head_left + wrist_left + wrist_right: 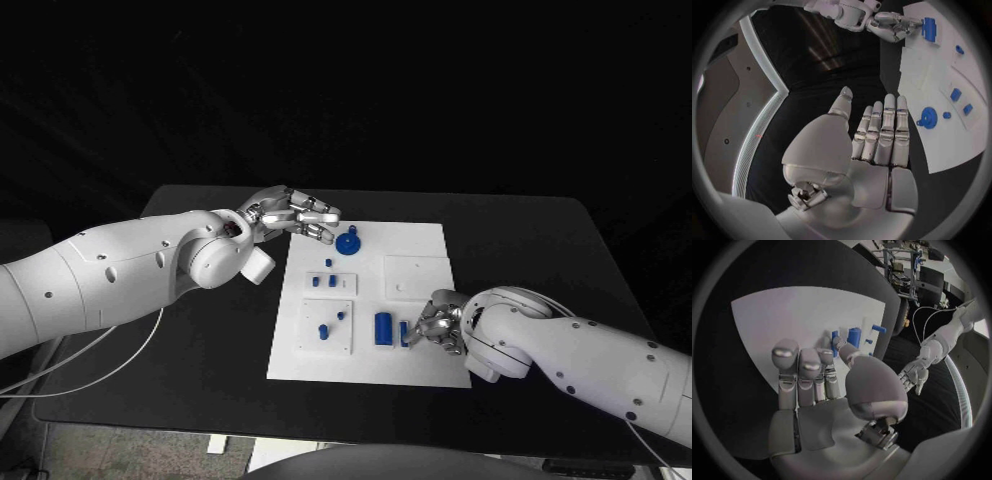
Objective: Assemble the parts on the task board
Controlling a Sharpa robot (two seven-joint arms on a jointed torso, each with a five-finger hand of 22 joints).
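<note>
On the black counter (519,225), the right robot hand (437,325) is closed just above a small blue peg (404,333) on the white task board (418,245). Left robot hand (296,214) is hovering, fingers apart, empty.

The table (216,330) is black all over. On it lies the white task board (418,250), plain and unpatterned. The parts are blue: a round one (349,241) at about twelve o'clock on the board and a taller cylinder (384,329) near five o'clock. Both arms are white, the left hand (296,214) and right hand (437,325) silver. A small part beside the right hand's fingers (404,335) looks blue too, though partly hidden.
</note>
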